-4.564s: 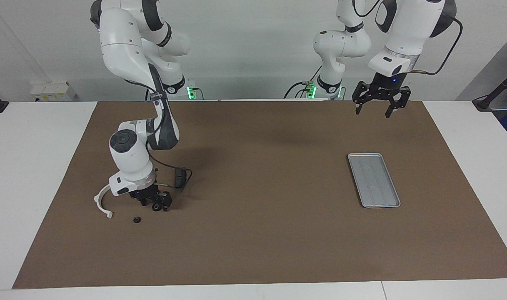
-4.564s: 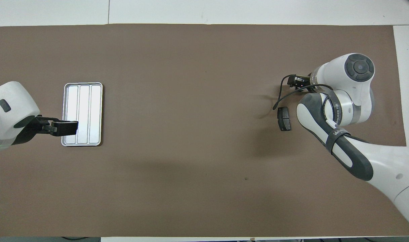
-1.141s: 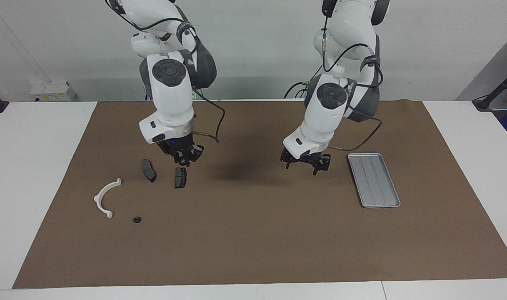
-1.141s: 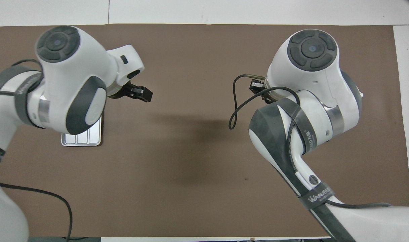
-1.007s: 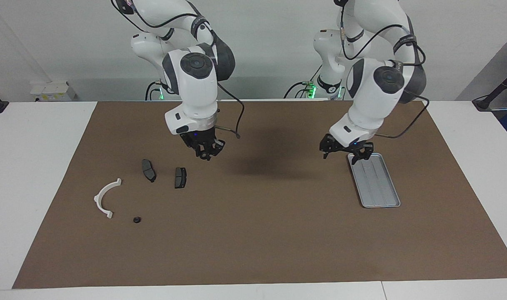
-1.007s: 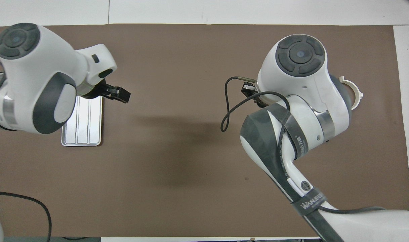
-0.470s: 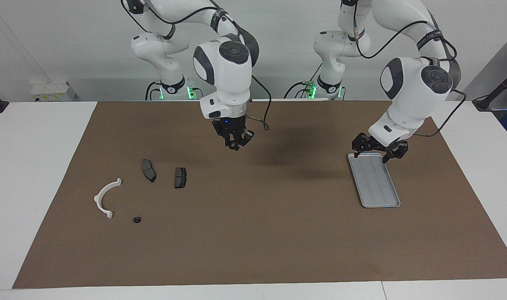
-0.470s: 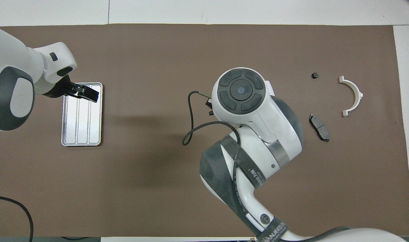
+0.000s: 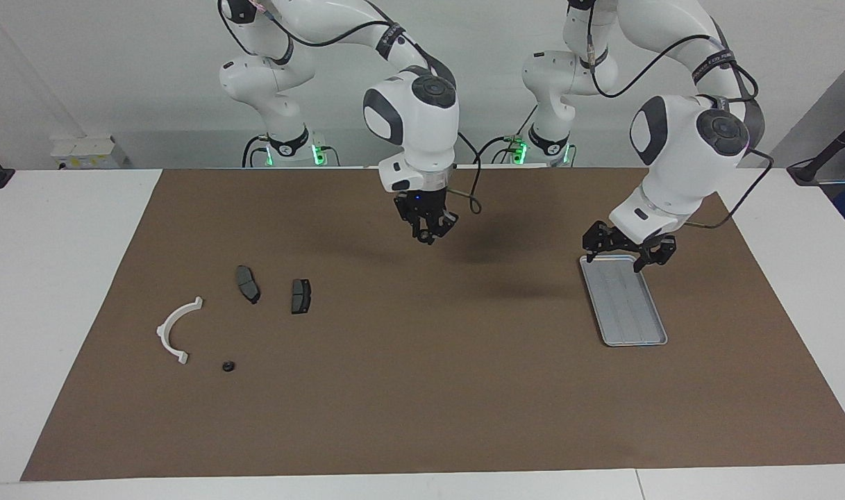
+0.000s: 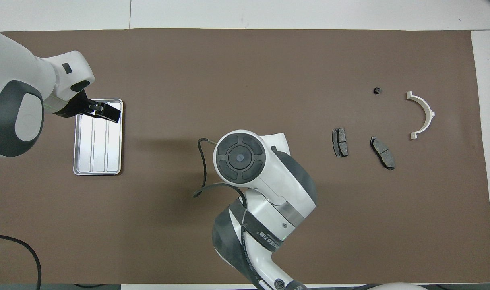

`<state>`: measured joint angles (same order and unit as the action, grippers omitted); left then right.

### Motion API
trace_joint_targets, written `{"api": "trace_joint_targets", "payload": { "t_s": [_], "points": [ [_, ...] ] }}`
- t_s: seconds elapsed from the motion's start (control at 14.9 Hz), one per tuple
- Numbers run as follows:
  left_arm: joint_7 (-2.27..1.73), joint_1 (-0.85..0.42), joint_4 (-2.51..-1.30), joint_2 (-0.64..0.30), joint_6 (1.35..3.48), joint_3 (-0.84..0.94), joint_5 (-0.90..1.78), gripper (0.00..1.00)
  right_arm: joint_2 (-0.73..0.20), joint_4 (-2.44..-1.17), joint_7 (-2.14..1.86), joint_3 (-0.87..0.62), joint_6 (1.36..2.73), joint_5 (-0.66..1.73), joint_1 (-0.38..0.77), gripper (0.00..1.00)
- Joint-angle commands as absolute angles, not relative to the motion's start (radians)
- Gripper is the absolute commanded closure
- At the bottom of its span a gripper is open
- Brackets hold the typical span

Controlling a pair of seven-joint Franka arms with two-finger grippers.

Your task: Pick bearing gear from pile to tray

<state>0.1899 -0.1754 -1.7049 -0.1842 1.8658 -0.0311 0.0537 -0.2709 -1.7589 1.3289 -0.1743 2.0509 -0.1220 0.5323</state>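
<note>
Silver-grey tray is lying under open left gripper; right gripper, apparently pinching something small, is hanging mid-mat.

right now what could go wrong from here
The right gripper is high over bare mat between the pile and the tray; if it carries a small part, that part could drop short of the tray. The left gripper hangs over the tray's rim, crowding any placement there.
</note>
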Motion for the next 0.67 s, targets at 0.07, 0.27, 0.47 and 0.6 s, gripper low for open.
{"api": "trace_joint_targets", "payload": {
  "t_s": [0.07, 0.27, 0.47, 0.6],
  "points": [
    [0.189, -0.179, -1.747, -0.155, 1.894, -0.035, 0.061, 0.0, -0.262, -1.841, 1.342, -0.175, 2.132, -0.107, 0.551, 1.0],
    [0.19, -0.179, -1.798, -0.143, 1.962, -0.035, 0.061, 0.0, -0.294, -1.867, 1.35, -0.176, 2.169, -0.106, 0.575, 1.0],
    [0.19, -0.181, -1.839, -0.13, 2.011, -0.035, 0.061, 0.0, -0.386, -1.861, 1.434, -0.175, 2.249, -0.107, 0.633, 1.0],
    [0.19, -0.183, -1.841, -0.13, 2.019, -0.035, 0.06, 0.0, -0.414, -1.861, 1.447, -0.173, 2.289, -0.112, 0.64, 1.0]
  ]
}}
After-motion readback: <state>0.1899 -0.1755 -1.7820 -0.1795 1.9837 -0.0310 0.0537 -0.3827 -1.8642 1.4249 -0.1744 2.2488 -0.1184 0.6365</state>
